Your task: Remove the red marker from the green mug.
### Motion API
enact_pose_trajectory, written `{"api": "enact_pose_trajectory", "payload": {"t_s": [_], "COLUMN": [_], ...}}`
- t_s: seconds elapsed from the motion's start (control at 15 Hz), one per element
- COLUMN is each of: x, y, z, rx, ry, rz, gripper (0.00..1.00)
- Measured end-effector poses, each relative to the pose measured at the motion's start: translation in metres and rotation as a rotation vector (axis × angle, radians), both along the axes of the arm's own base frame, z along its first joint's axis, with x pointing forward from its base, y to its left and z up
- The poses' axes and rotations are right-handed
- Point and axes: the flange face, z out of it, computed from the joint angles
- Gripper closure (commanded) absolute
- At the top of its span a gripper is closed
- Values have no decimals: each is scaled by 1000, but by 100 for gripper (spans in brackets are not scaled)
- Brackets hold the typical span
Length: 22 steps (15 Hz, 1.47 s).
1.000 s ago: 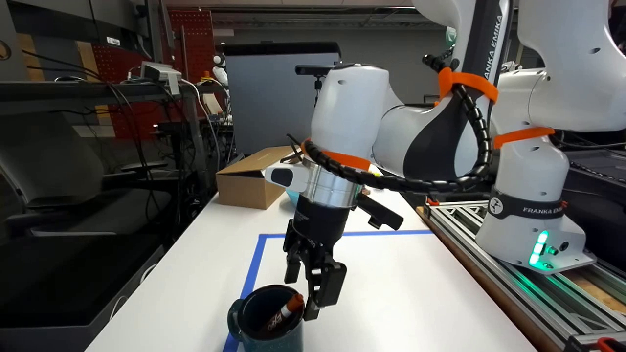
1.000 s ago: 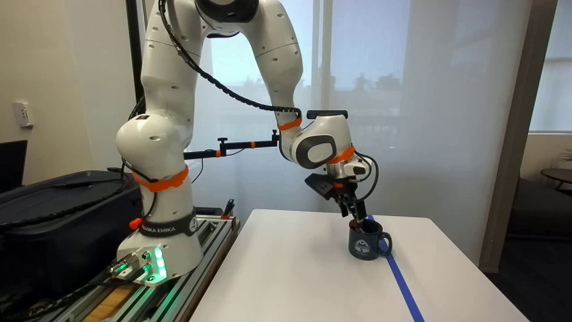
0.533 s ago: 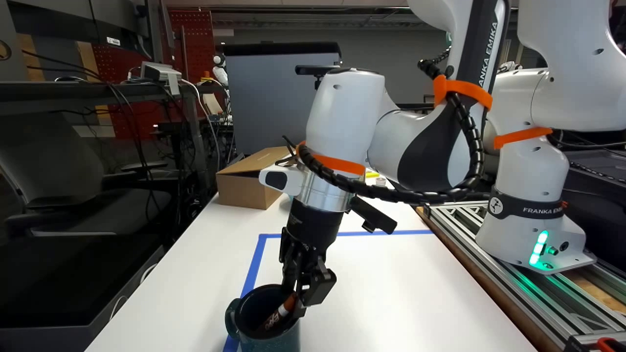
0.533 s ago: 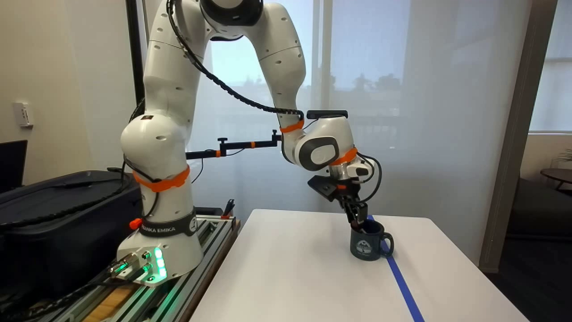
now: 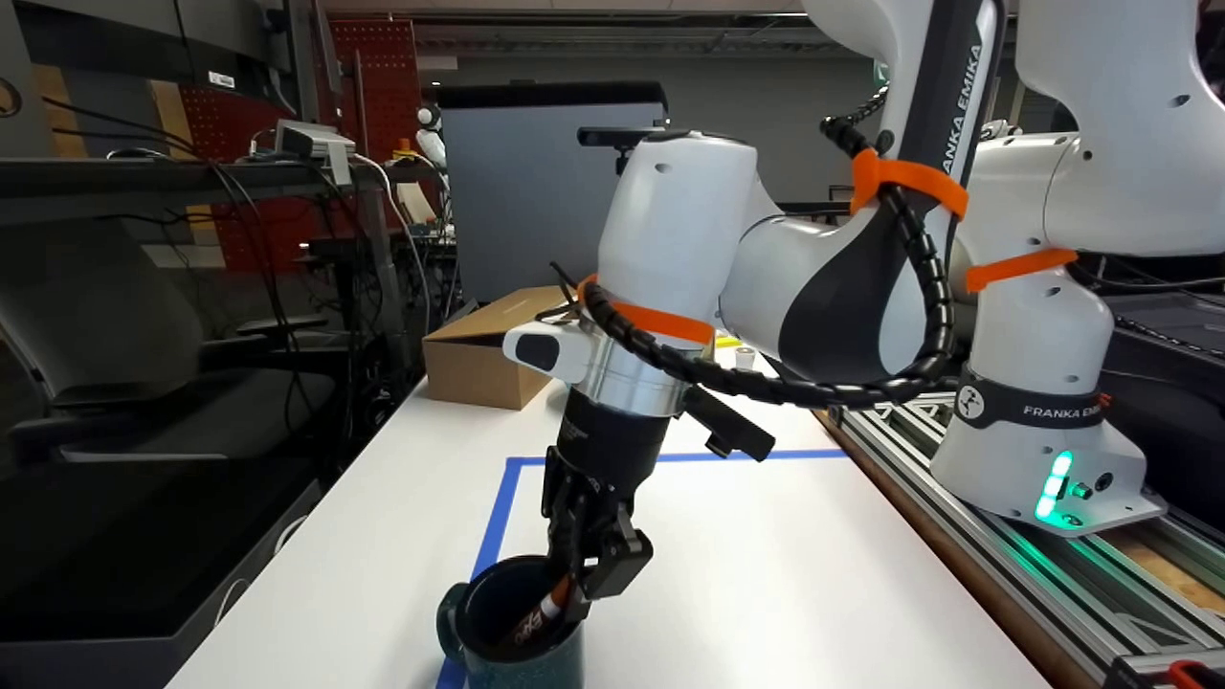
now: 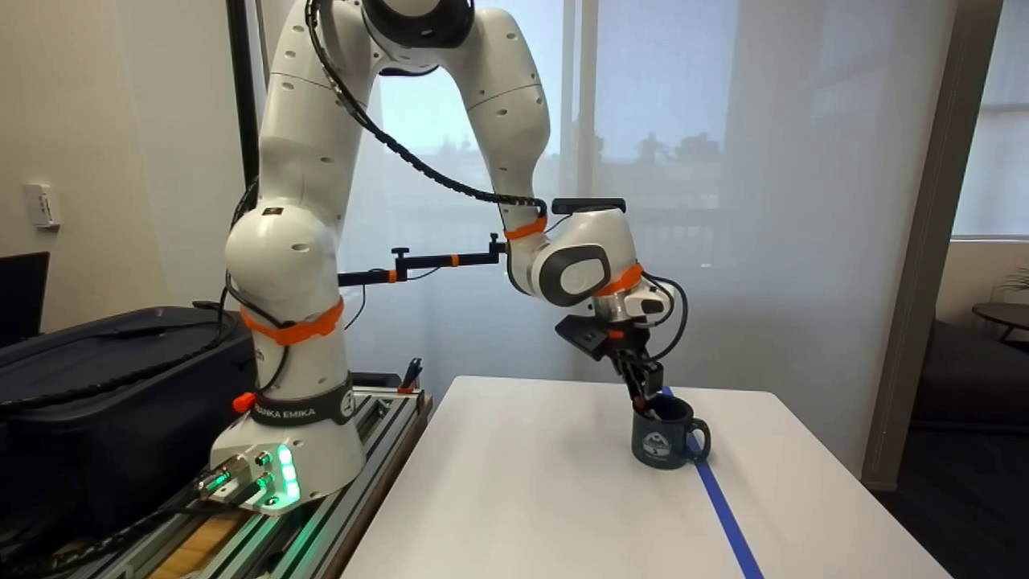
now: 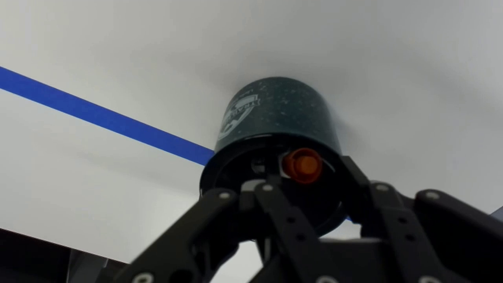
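The green mug (image 7: 279, 108) stands upright on the white table, its handle pointing away from the arm base. Inside it the red marker (image 5: 541, 617) leans toward the rim, and its orange-red cap (image 7: 305, 165) faces up in the wrist view. My gripper (image 7: 310, 173) reaches down at the mug's mouth with its jaws partly closed, one either side of the cap. A gap shows between the cap and the right-hand finger (image 7: 351, 173). That finger overlaps the rim; whether it sits inside or outside the wall I cannot tell. The marker's lower end is hidden in the mug.
Blue tape (image 7: 98, 118) runs along the table and passes under the mug. Farther back on the table is an open cardboard box (image 5: 488, 373). A metal rail (image 5: 1014, 565) borders the table on the arm's side.
My gripper has come down to the mug's mouth, and its jaws have drawn closer around the cap. The mug has slid slightly away from the arm base, the marker with it.
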Motion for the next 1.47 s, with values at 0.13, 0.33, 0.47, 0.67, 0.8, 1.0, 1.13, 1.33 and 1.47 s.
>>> {"api": "enact_pose_trajectory", "payload": {"t_s": [0.13,0.33,0.47,0.67,0.8,1.0,1.13,1.33,1.47], "x": [0,-1,0,2,2,2,0,-6,-11], "y": [2,3,1,-3,-4,-4,-4,-4,-5], "z": [0,1,1,2,2,6,14,31,43], "rx": [0,-2,-3,-8,-12,-21,-30,-43,-58], "ry": [-3,-6,-9,-13,-15,-26,-38,-55,-59], "rz": [-1,-5,-16,-30,-36,-43,-44,-37,-35], "gripper": [75,84,95,96,95,95,95,95,95]}}
